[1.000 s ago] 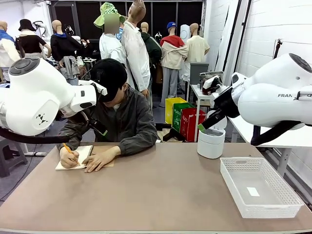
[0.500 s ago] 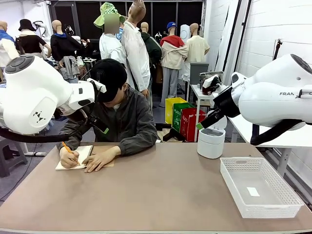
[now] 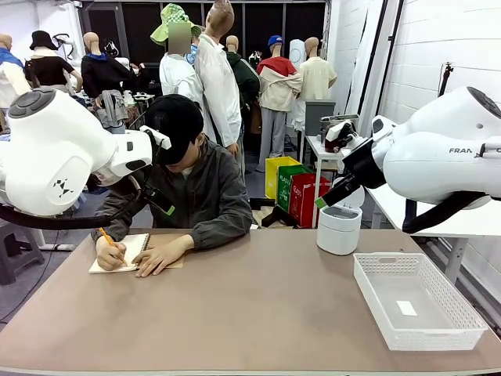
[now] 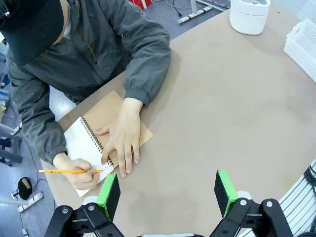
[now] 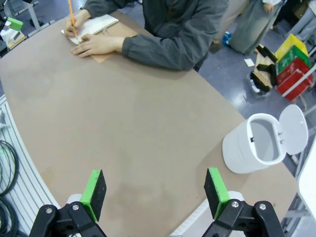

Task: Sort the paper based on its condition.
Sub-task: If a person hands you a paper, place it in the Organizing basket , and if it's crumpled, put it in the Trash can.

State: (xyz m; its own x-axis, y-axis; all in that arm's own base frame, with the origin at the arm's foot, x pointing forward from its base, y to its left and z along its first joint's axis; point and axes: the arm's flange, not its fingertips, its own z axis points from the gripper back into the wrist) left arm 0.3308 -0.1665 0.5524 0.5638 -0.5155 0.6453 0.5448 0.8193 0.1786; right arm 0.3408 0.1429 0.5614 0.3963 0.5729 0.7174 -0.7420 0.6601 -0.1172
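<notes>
Loose paper is out of view. At the table's far left a person writes with a pencil (image 4: 69, 171) on the white page of a spiral notebook (image 3: 129, 251) (image 4: 81, 140) (image 5: 96, 23), the other hand (image 4: 123, 148) flat on its brown cover. My left gripper (image 4: 167, 193) hangs open above the table, near that hand, with nothing between its green pads. High over the table's right side, my right gripper (image 5: 154, 192) is also open and holds nothing. Both white arms (image 3: 55, 157) (image 3: 438, 157) are raised at the sides.
A white bin (image 3: 339, 229) (image 5: 256, 143) with its lid up stands at the far right. A white mesh basket (image 3: 419, 301) (image 4: 303, 42) sits at the near right with a small label inside. The brown tabletop (image 3: 258, 305) between them is bare.
The left arm has turned slightly. The person keeps writing, and the right arm has not moved.
</notes>
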